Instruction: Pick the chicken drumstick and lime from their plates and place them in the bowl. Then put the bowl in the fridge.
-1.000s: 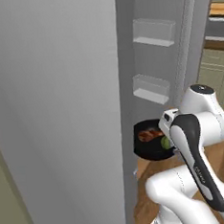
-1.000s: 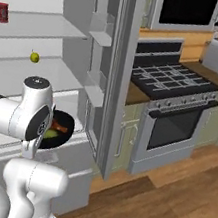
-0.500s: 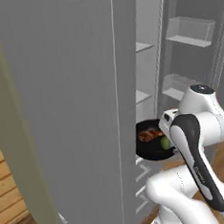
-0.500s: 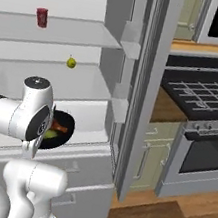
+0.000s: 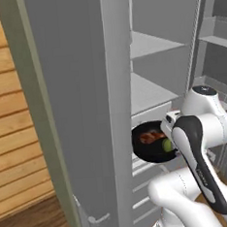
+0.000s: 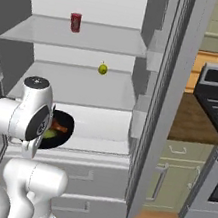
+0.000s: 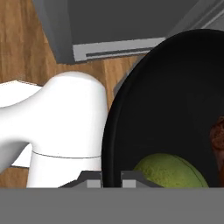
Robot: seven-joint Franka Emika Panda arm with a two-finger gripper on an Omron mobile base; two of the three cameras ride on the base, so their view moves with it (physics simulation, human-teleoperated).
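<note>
Bowl [image 5: 152,142]: round, shallow, glossy black, rigid, carried level at chest height before the open fridge [image 6: 83,91], just outside its lower white shelf, with the lime [image 7: 170,171] and the reddish-brown chicken drumstick [image 5: 147,137] inside. Judged light but slick-walled, with loose contents apt to roll if tipped; best taken at the rim, near side. Gripper [image 7: 111,178] seen pinched on the rim in the hand view, one dark tip on either side of the wall.
</note>
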